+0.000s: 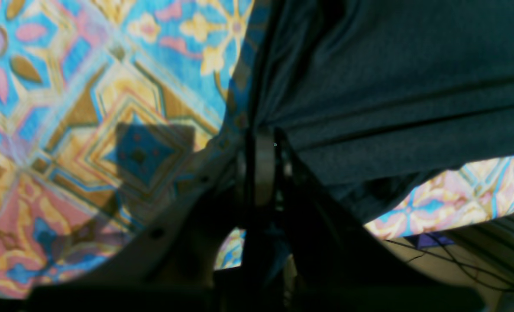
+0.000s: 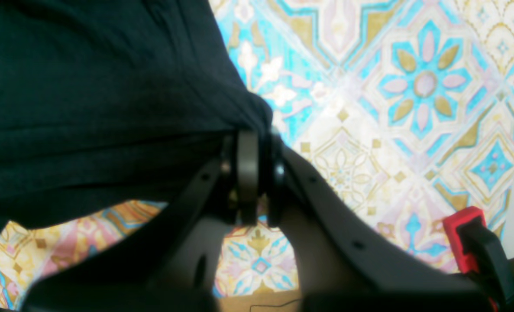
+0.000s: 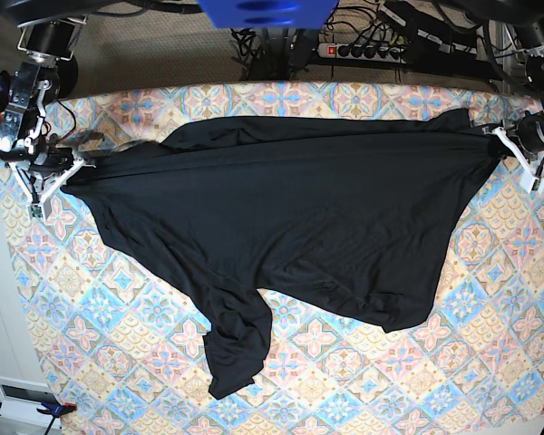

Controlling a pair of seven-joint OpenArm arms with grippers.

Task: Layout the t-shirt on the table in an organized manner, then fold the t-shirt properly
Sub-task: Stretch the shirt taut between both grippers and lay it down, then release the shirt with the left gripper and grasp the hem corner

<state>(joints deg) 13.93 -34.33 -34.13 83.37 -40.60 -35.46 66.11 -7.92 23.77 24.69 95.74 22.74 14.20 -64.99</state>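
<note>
Up close in left wrist view: left gripper point(image 1: 263, 138) clenched on bunched edge of the plain black, thin soft-fabric t-shirt point(image 1: 391, 86), cloth pulled taut w/ long straight creases running away from the pinch, tiled pattern showing beside and under it. Same story in right wrist view: right gripper point(image 2: 257, 143) pinched tight on a gathered black corner, fabric fanning out from the closed jaws; red-and-black clamp point(image 2: 477, 247) at the cloth's edge nearby. Further out, base view: garment stretched between both arms across the wide table w/ pastel blue, pink and cream diamond floral cloth point(image 3: 344, 362), spanning nearly full width. Top edge drawn tight and near-straight from right gripper at view's left to left gripper at view's right. Body sagging toward the near side, rumpled, one long sleeve trailing down in a crumpled strip at lower centre-left. Beyond far edge: black power strip w/ red switch point(image 3: 381, 47) and tangled cables on floor.
</note>
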